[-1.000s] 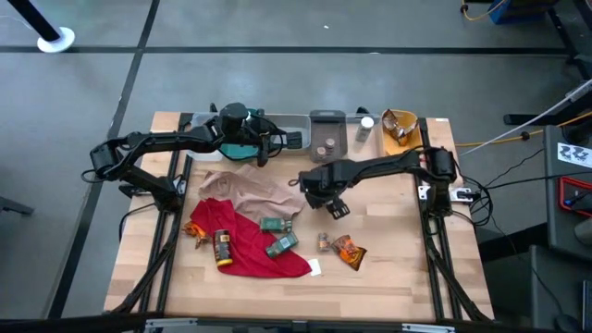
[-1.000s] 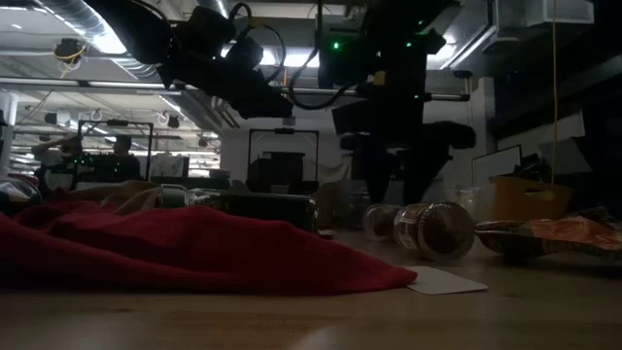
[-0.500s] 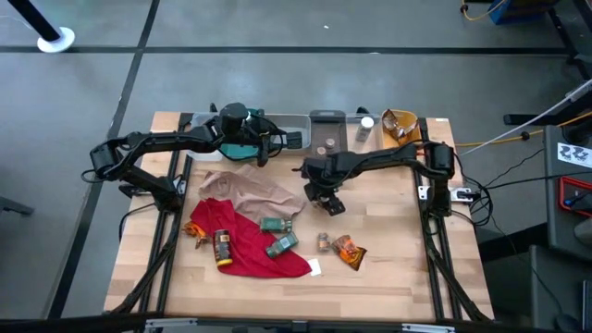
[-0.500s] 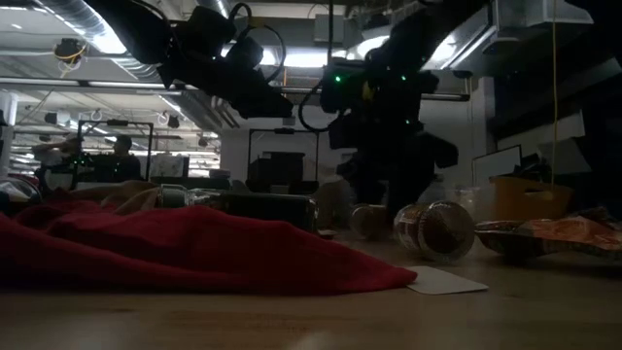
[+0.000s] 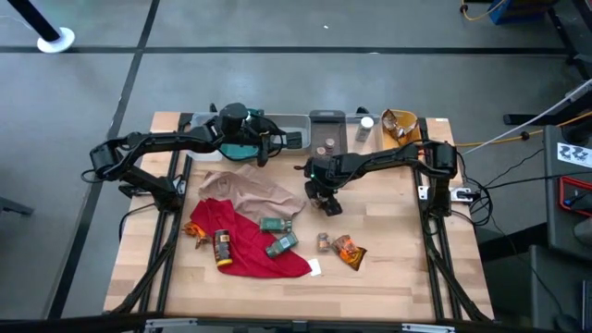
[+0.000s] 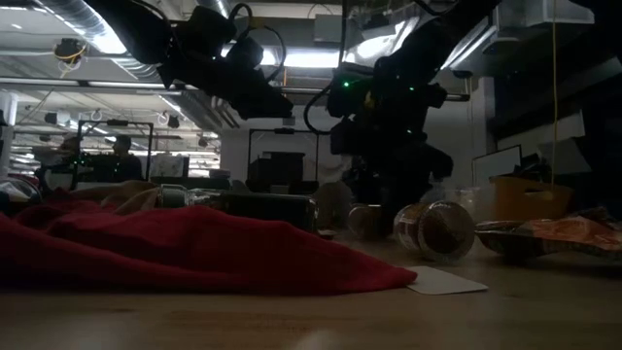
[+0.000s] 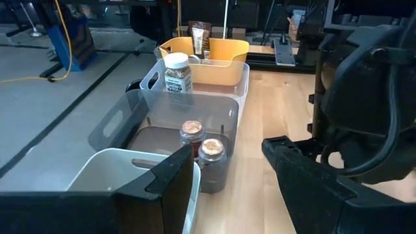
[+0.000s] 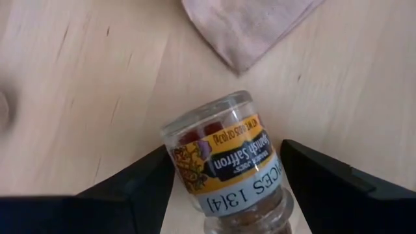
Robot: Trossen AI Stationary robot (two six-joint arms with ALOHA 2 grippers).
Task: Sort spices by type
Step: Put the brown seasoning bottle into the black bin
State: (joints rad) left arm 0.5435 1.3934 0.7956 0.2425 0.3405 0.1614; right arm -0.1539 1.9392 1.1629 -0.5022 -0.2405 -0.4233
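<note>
Since a second ago the right gripper point(image 5: 326, 202) has come down close to the table while the left arm has stayed put. Nearest, green boxes point(image 5: 277, 233) and a yellow-capped bottle point(image 5: 222, 248) lie on the red cloth point(image 5: 250, 250), with a small jar point(image 5: 323, 242) and an orange packet point(image 5: 350, 250) beside it. Farther on, the right gripper's open fingers point(image 8: 331, 179) straddle a saffron jar point(image 8: 226, 156) on bare wood by the tan cloth point(image 8: 247, 23). Beyond, the left gripper point(image 7: 231, 162) hangs spread and empty over the bins, facing two brown jars point(image 7: 201, 140) in the grey bin point(image 7: 130, 120).
</note>
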